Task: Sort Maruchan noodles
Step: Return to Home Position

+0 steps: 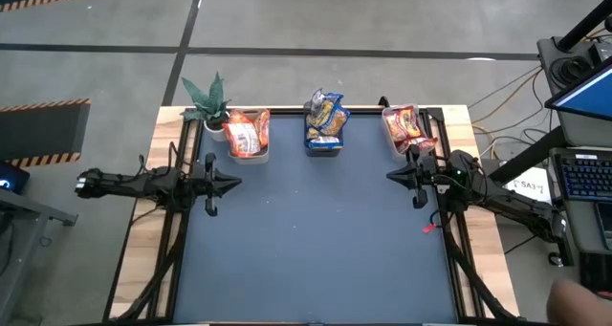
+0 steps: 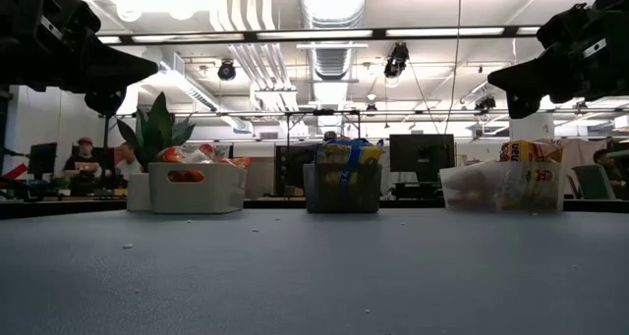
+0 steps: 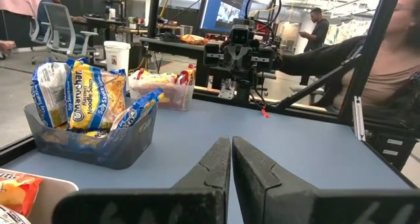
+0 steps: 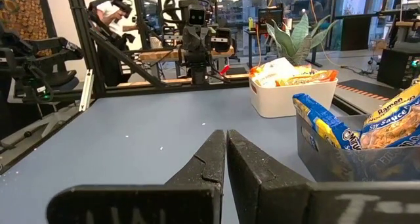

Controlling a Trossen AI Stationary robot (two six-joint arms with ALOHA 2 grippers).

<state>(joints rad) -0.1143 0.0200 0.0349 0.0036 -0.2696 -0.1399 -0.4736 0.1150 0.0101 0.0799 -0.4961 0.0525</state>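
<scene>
1. The Maruchan noodles (image 3: 88,96) are sitting sorted by colour in three bins lined up along the far edge of the blue table (image 1: 316,259).
2. The orange packets (image 1: 247,133), glossy and crinkled, are lying heaped in the white bin (image 2: 197,195) at the left, just beside a potted plant (image 1: 206,98).
3. The blue-and-yellow packets (image 1: 325,116) are standing on end in the dark gray bin (image 2: 341,195) in the middle. They are poking well above its rim and showing "Soy Sauce" printing.
4. The red packets (image 1: 405,125) are resting in the clear bin (image 2: 491,192) at the right.
5. The left gripper (image 1: 232,183) is hovering above the table's left side, apart from the bins, its fingers pressed together on nothing.
6. The right gripper (image 1: 392,176) is hanging over the right side, near the clear bin and facing the other arm, its pincer likewise clenched and empty.
</scene>
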